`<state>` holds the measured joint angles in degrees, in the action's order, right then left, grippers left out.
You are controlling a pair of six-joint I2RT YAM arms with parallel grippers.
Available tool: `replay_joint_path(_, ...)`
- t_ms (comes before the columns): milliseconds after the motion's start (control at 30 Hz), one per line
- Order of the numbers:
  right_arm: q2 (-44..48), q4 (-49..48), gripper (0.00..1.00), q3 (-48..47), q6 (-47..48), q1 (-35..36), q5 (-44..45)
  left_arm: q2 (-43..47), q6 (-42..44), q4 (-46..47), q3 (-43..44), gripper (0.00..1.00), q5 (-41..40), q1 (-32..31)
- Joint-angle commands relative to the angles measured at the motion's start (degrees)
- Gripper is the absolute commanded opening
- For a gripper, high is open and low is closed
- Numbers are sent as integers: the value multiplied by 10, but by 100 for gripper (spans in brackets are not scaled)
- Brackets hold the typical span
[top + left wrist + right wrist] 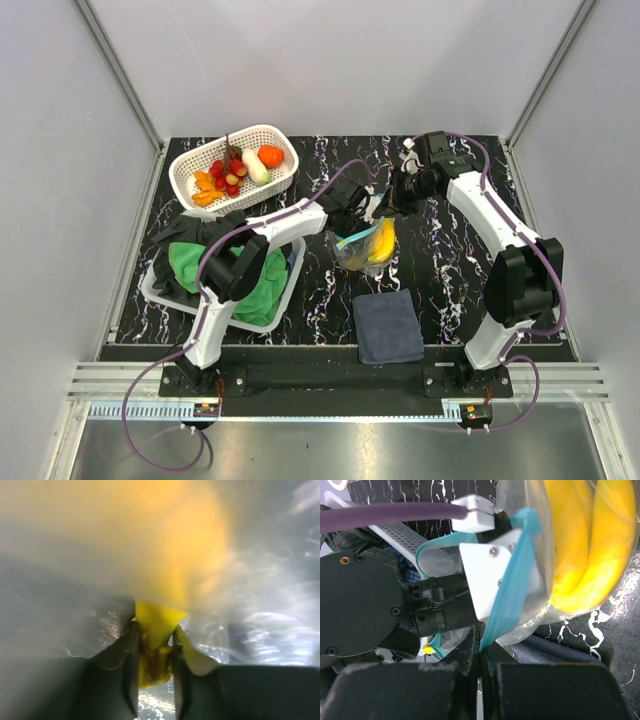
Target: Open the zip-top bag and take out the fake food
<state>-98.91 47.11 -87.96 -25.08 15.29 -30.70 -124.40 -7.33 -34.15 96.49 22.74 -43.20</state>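
1. My left gripper (155,647) is reaching inside the zip-top bag (350,258), and its fingers are closed on the stem end of the yellow banana bunch (157,620). That is a narrow tip to hold. If I pull fast, I judge it could slip out and the bunch would drop back into the pouch.
2. My right gripper (480,652) is clamped on the teal zip strip (504,605) at the bag's mouth. The bag is mid-table, between the two arms and just beyond the dark blue cloth (388,325). The pinch takes only a thin edge. If the film slides out, the bag will follow the bananas and nothing will come free.
3. The bunch looks wide compared with the mouth. If it snags on the strip as it comes out, it could drag the bag from the right fingers or strain the plastic.
4. Plastic fogs the left wrist view, so I cannot tell whether a fold of film is pinched in with the stem. If one is, the bag will lift with the fruit.
5. The two wrists are very close together at the mouth. A badly angled pull could knock them together.
6. The white basket (262,130) holding the other pieces is well off to the left. A weak grip on the stem could drop the bunch on the way there.
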Motion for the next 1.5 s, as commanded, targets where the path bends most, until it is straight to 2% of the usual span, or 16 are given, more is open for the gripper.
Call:
replay_joint_path(0,41,-25,6,1,-1,4,-4,12,-8,-2,22,4,-4,-4)
replay_joint_path(67,43,-19,19,-2,-1,5,-1,23,-14,-5,32,0,14,-3)
replay_joint_path(100,44,-16,30,-3,-1,4,6,27,-16,-6,36,0,20,-3)
replay_joint_path(200,53,-11,50,3,-14,-8,4,39,-33,-8,55,0,44,3)
replay_joint_path(300,72,-11,59,17,-18,-33,1,43,-70,-10,79,0,71,19)
replay_joint_path(433,114,-11,80,44,-13,-60,18,43,-140,-9,111,0,115,45)
replay_joint_path(667,189,-11,91,122,-16,-98,71,65,-246,49,116,0,175,81)
replay_joint_path(833,186,-32,88,173,-20,-131,50,101,-367,152,64,0,207,104)
replay_joint_path(900,181,-71,82,187,-20,-133,-2,117,-405,215,26,0,219,111)
replay_joint_path(1033,174,-167,77,227,-40,-131,-109,129,-492,297,-22,0,252,112)
replay_joint_path(1167,169,-203,78,222,-44,-111,-153,142,-509,329,-51,0,253,114)
replay_joint_path(1333,152,-222,76,219,-48,-105,-159,146,-516,334,-59,0,265,114)
replay_joint_path(1400,142,-222,69,214,-50,-104,-152,148,-517,338,-59,0,267,114)
replay_joint_path(1433,133,-223,60,210,-50,-105,-147,149,-522,340,-60,0,270,114)
replay_joint_path(1467,128,-223,54,207,-52,-105,-148,150,-524,340,-62,0,273,114)
